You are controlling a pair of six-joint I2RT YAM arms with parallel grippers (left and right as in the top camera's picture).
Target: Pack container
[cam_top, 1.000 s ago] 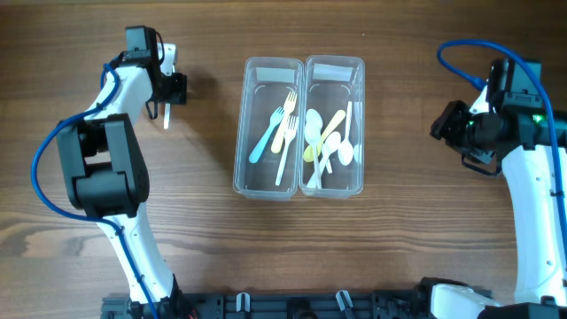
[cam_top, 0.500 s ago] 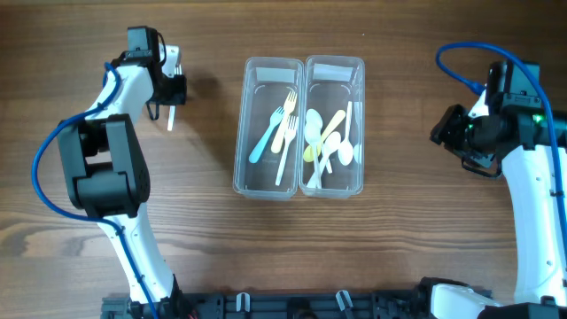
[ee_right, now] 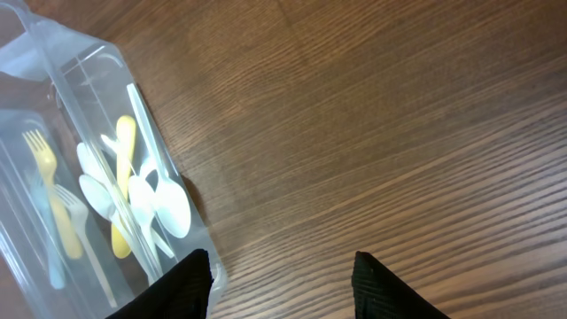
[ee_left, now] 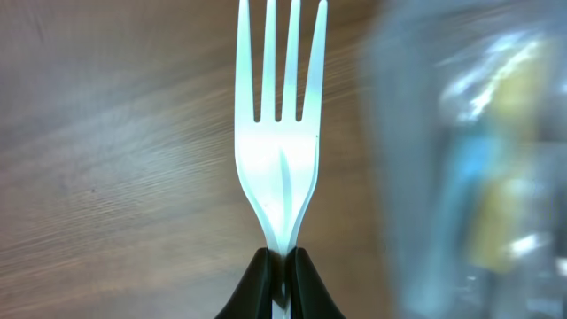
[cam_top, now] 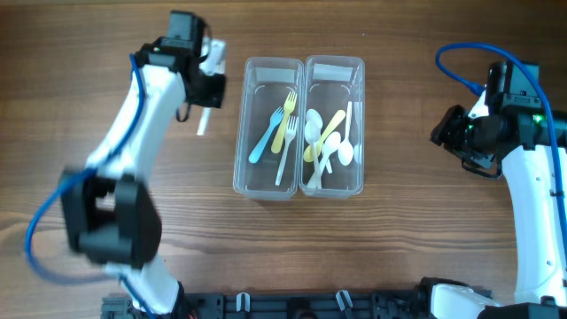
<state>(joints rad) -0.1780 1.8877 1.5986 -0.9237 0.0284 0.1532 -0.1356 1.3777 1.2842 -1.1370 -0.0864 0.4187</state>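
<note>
OK, status: left gripper (ee_left: 282, 276) is pressed together on the handle of a white plastic fork (ee_left: 282, 133), tines pointing away from the wrist camera. From overhead the fork (cam_top: 203, 122) hangs below the gripper (cam_top: 202, 84), over bare worktop (cam_top: 399, 221), just beside the left clear container (cam_top: 241, 133) and outside it.

Left clear container holds forks only: a blue fork (cam_top: 264, 140), a yellow fork (cam_top: 287, 124) and a pale fork (cam_top: 282, 164), all lying roughly lengthwise. Right clear container (cam_top: 335, 69) touches it side by side and holds spoons: several white spoons (cam_top: 314, 128) and a yellow spoon (cam_top: 330, 131), piled loosely.

Left wrist view is smeared on its right side. The blur is probably the near container wall, with blue and yellow shapes behind it.

Right gripper (ee_right: 282, 261) has its fingers spread with nothing between them, only wood grain. It sits well apart from the containers at the right edge of the worktop (cam_top: 452, 128). Its wrist camera shows the spoon container at left, with white spoons (ee_right: 168, 208) stacked over a yellow one.
</note>
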